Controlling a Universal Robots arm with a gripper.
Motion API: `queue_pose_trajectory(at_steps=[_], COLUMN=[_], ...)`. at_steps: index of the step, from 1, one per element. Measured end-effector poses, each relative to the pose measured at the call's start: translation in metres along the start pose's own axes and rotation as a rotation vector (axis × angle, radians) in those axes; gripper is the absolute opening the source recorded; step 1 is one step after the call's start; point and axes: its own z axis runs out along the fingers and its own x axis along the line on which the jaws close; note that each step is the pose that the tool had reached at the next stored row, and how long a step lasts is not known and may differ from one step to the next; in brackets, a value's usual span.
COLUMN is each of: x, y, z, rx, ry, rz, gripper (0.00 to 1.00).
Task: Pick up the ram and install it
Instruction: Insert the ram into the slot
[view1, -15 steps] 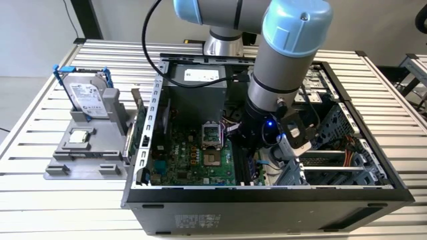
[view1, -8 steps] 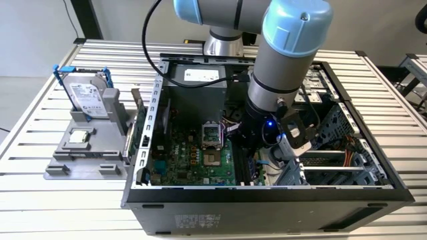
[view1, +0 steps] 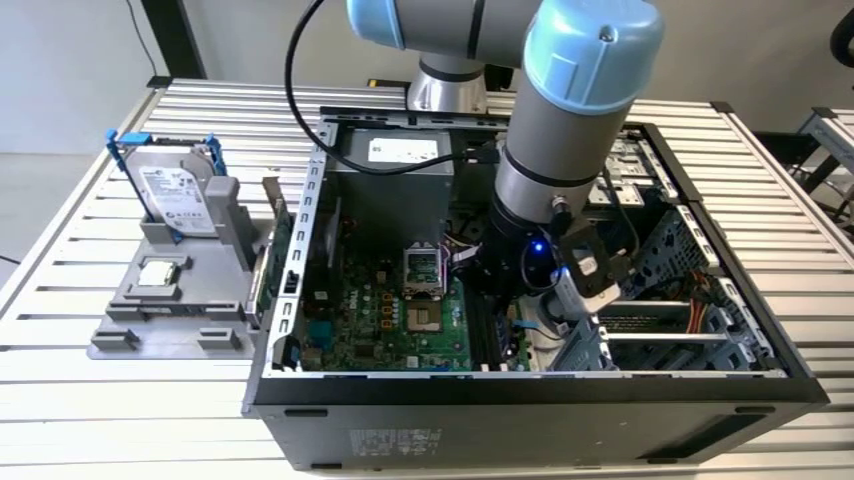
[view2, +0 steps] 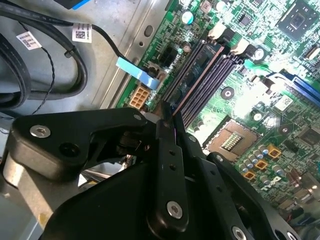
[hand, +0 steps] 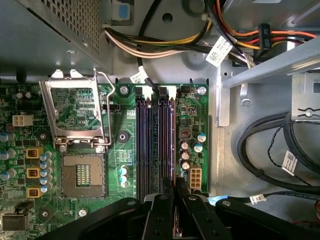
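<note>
The ram (view2: 192, 75) is a thin dark stick seen almost edge-on, held by its near end between my gripper's black fingers (view2: 169, 117). In the first wrist view the ram (hand: 171, 145) runs along the outermost of the black memory slots (hand: 145, 140), next to the small capacitors, with the gripper (hand: 175, 187) shut on its end. I cannot tell whether it is seated in the slot or just above it. In the exterior view the gripper (view1: 514, 305) is low inside the open computer case, over the green motherboard (view1: 387, 320).
The CPU socket (hand: 82, 175) is bare, with its metal load plate (hand: 75, 112) swung open. Cable bundles (hand: 270, 145) and a drive cage (view1: 667, 330) crowd the case beside the slots. Outside the case, a grey holder (view1: 174, 300) carries a hard drive (view1: 174, 195) and a small silver chip (view1: 160, 272).
</note>
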Motion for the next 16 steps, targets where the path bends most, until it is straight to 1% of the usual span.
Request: queue_pose_trajectory(at_steps=[4, 5, 7, 8, 9, 10, 16], x=[0.0, 0.0, -0.0001, -0.0001, -0.0002, -0.0006, -0.0013], y=[0.0, 0.0, 0.0, -0.0003, -0.0003, 0.0, 0.0], z=[-0.0001, 0.0, 0.0001, -0.0001, -0.0001, 0.0004, 0.0], rx=[-0.0001, -0.0017, -0.0077, -0.013, -0.0203, -0.0236, -0.0236], ry=[0.0, 0.0001, 0.0003, 0.0007, 0.001, 0.0007, 0.0007], rz=[0.006, 0.007, 0.008, 0.009, 0.009, 0.009, 0.012], gripper=[0.0, 0.0, 0.0, 0.0, 0.0, 0.0, 0.0])
